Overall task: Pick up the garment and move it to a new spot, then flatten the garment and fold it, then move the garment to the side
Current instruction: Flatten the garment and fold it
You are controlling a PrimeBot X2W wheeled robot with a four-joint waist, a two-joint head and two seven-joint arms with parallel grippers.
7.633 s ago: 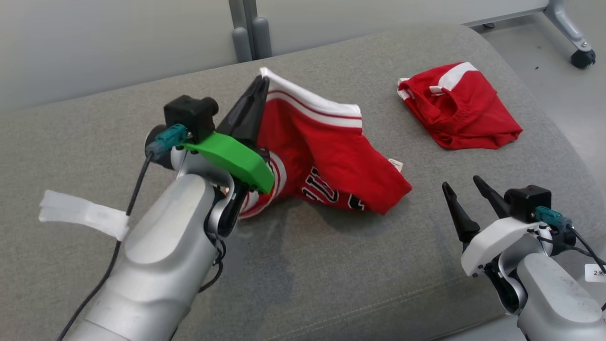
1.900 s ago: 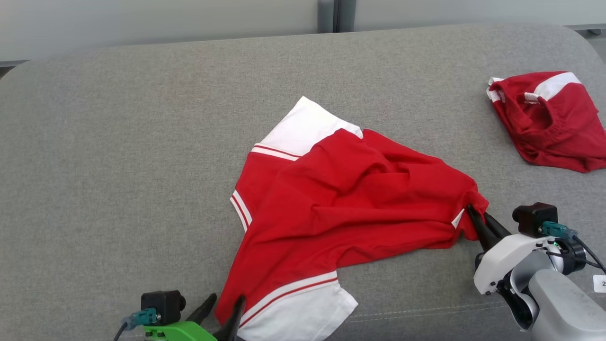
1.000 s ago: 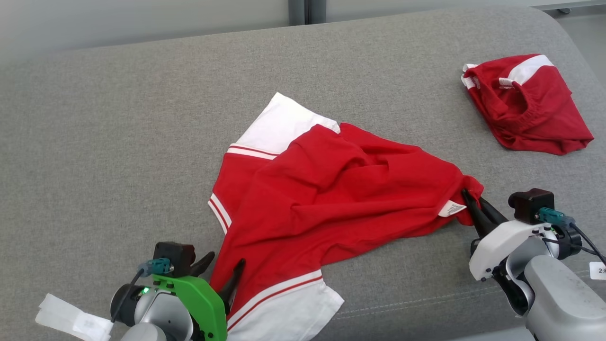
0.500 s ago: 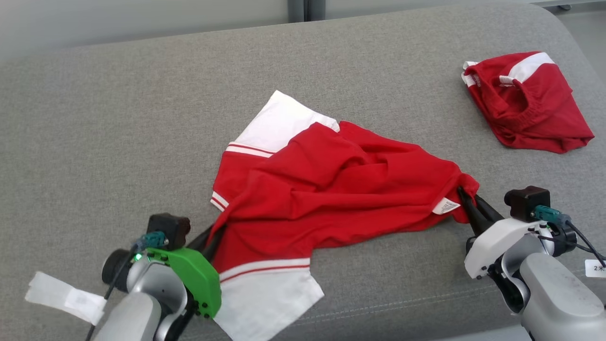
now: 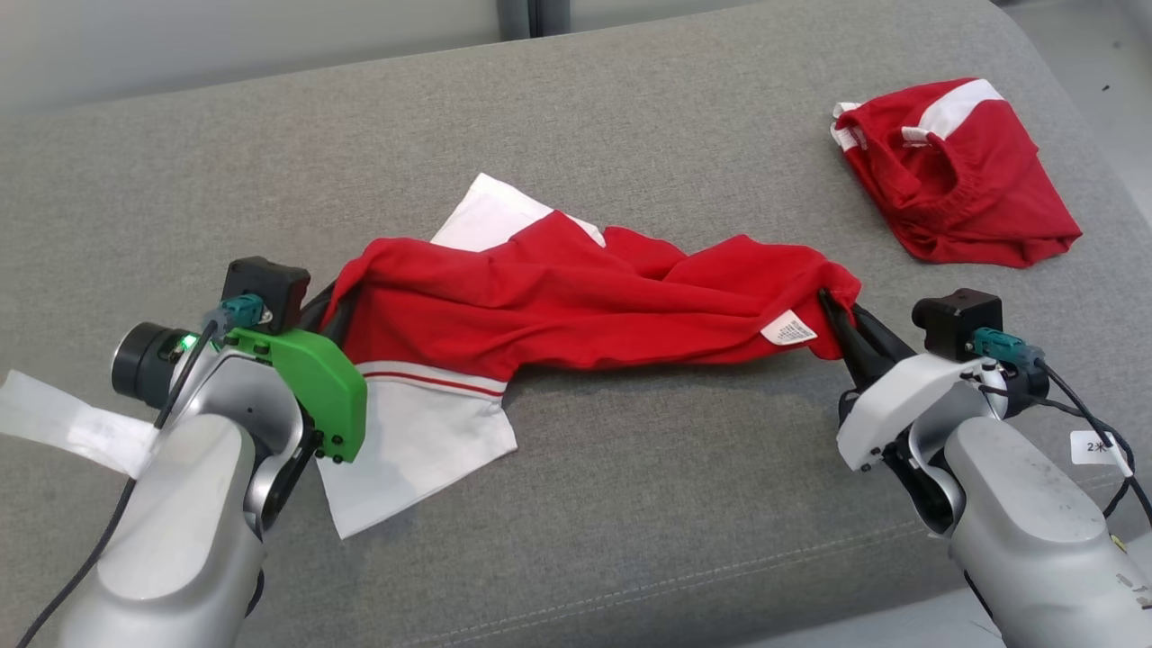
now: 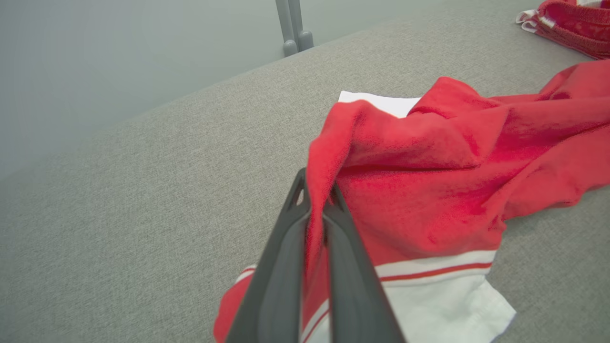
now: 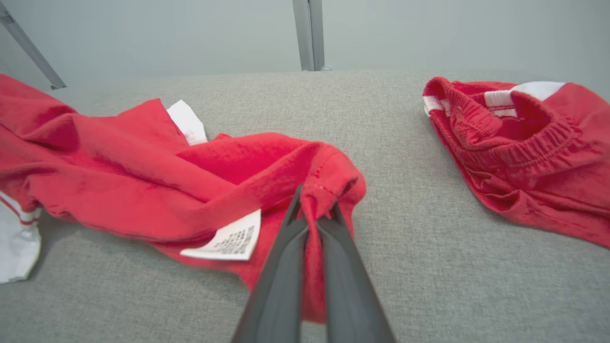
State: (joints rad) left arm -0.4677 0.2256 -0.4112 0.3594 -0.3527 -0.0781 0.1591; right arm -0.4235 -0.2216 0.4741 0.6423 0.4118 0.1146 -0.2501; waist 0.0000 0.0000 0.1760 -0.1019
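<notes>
1. Left pincer (image 5: 326,304) clamped on the left end of the red garment (image 5: 576,301).
2. Right pincer (image 5: 832,306) clamped on its right end.
3. Garment stretched between them over the grey cushion (image 5: 630,504), white hem touching it.

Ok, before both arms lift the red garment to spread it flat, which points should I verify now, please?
1. Left gripper shut on the red garment: ok, cloth is pinched between its fingers.
2. Right gripper shut on the opposite end, beside the care label: ok.
3. Garment flat: not ok, it hangs bunched in a twisted band between the grippers, with its white end on the cushion.
4. A single layer in each grip: cannot tell.
5. Other red garment apart from it: ok, it lies at the far right.
6. Bare cushion in front for laying it out: ok.
</notes>
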